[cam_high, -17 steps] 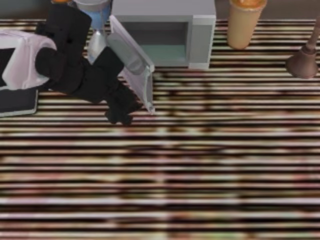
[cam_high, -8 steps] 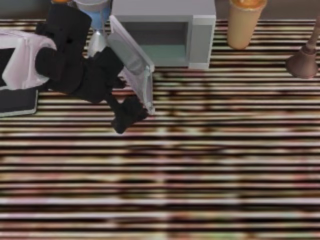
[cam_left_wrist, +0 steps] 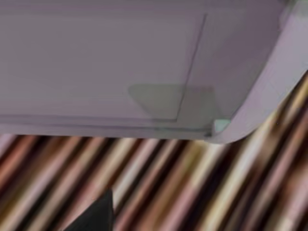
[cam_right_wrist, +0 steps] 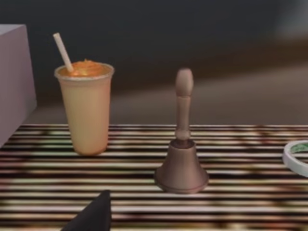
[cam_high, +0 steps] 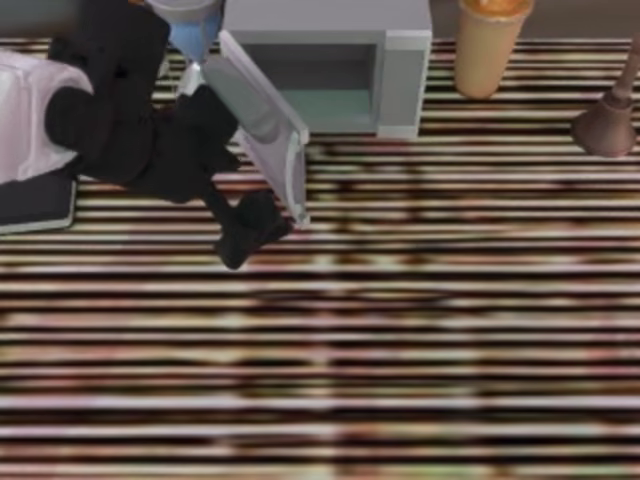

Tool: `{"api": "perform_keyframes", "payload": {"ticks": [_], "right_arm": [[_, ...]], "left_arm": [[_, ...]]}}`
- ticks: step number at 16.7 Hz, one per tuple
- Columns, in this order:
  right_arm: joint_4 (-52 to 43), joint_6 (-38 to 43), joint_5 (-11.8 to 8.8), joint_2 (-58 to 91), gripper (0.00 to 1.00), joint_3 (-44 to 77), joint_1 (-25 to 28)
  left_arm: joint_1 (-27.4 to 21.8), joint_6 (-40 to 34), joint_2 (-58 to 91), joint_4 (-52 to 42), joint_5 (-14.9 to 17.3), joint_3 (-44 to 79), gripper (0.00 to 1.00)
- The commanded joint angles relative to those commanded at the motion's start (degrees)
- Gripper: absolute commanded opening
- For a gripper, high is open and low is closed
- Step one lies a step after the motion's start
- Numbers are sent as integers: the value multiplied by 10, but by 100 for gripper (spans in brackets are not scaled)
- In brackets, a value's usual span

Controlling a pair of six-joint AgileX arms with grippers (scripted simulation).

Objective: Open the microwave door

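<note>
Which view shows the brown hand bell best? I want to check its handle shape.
The right wrist view: the brown bell with its upright turned handle stands whole, side-on, beside the tan drink cup. The top view catches only its flared base and lower handle at the right edge. The left wrist view shows none.

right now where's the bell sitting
In the top view the brown hand bell stands upright at the table's far right edge, just right of the tan drink cup and well right of the microwave.

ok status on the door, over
Left tool by microwave door's free edge. Door partly open, microwave cavity exposed. Right arm out of top view. Nothing blocking.
</note>
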Motion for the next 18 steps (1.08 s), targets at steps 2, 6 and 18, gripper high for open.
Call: {"api": "perform_keyframes", "payload": {"ticks": [2,6,18], "right_arm": [[0,0,0,0,100,0,0],[0,0,0,0,100,0,0],[0,0,0,0,100,0,0]], "left_arm": [[-5,-9,-38,-25,-4,-10,100],[-12,-18,-78,-53,-7,-20,100],[-70,-237,33,-255,-171,172,100]]}}
